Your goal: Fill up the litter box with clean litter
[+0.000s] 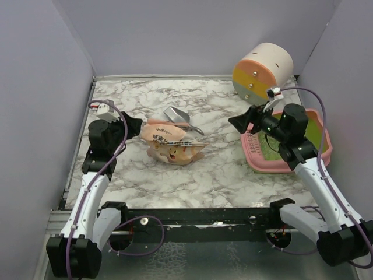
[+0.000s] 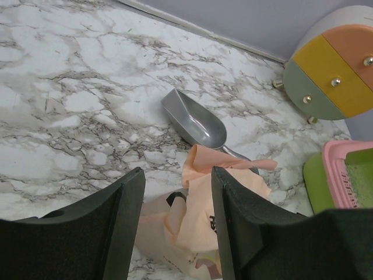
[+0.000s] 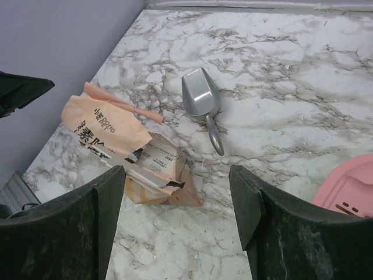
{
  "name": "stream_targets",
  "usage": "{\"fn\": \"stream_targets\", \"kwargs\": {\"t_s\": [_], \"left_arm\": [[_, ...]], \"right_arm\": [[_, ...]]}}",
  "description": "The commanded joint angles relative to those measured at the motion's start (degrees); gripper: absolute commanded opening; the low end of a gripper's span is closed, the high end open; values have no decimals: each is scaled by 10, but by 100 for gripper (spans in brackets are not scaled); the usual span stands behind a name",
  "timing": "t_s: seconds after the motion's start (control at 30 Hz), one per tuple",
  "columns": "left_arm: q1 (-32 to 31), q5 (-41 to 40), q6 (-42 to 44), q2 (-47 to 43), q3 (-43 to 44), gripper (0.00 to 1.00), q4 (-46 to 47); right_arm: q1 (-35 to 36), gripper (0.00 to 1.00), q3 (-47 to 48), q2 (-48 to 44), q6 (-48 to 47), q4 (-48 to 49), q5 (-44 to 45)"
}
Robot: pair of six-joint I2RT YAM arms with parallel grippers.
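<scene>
Box: sits at the right edge of the tabletop, about midway between the near and far edges. The right arm hides part of it. Pink rim and lime-green inside are visible. The green floor shows in patches. Cannot tell whether any litter lies on it: too small, partly hidden.

Right tool: hangs above the box's left rim, pointing toward mid-tabletop. Jaws wide apart, nothing between them.

Bag: lies on its side at mid-tabletop, crumpled, with a torn flap at the mouth. No spilled granules seen around it. Neither tool touches it.

Scoop: just beyond the bag toward the far edge, flat on the tabletop, bowl up. The bowl looks empty.

Left tool: hovers beside the bag's left end, toward the left edge. Jaws wide, holding nothing. In the wrist view the bag's twisted top shows below the gap.

Drum: far right corner, apart from the box.

Progress, judged: nothing transferred yet as far as visible. Bag not gripped, scoop untouched, both tools idle and open. Left to do: grip the bag or scoop, carry it to the box, and tip litter in until the floor is covered.
</scene>
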Motion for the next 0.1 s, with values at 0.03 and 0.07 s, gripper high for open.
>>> {"fn": "stream_targets", "kwargs": {"t_s": [0.03, 0.07], "left_arm": [[-1, -9, 17, -10, -6, 52, 21], [-1, -5, 16, -10, -8, 52, 22]], "right_arm": [[0, 72, 15, 3, -21, 16, 49], [0, 74, 18, 3, -24, 15, 56]]}}
